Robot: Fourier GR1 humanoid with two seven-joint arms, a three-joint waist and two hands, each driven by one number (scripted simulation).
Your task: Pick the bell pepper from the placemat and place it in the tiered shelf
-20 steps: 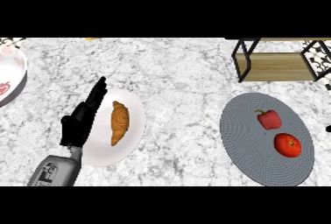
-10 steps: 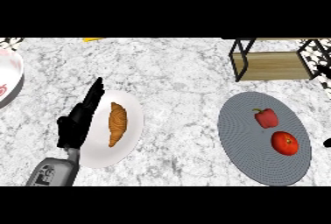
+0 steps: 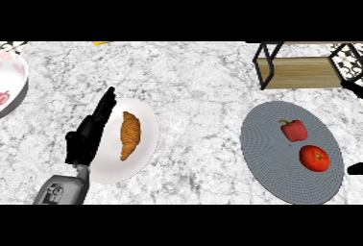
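A red bell pepper (image 3: 294, 129) lies on the upper part of a grey oval placemat (image 3: 273, 158) at the right. Just below it on the mat sits a red tomato (image 3: 315, 158). The tiered shelf (image 3: 297, 71), black frame with a wooden board, stands at the top right beyond the mat. My left hand (image 3: 89, 133) rests open at the left, fingers straight, over the edge of a white plate, far from the pepper. Only two black slivers of my right hand (image 3: 355, 168) show at the right edge, one by the shelf and one beside the mat.
A white plate (image 3: 145, 122) holds a croissant (image 3: 128, 135) next to my left hand. A white dish (image 3: 14, 79) with red marks is cut off by the left edge. Something yellow (image 3: 102, 43) peeks in at the top. Marble counter lies between the plate and the mat.
The black slivers of my right hand have slid down the right edge. The left hand, pepper and tomato have stayed put.
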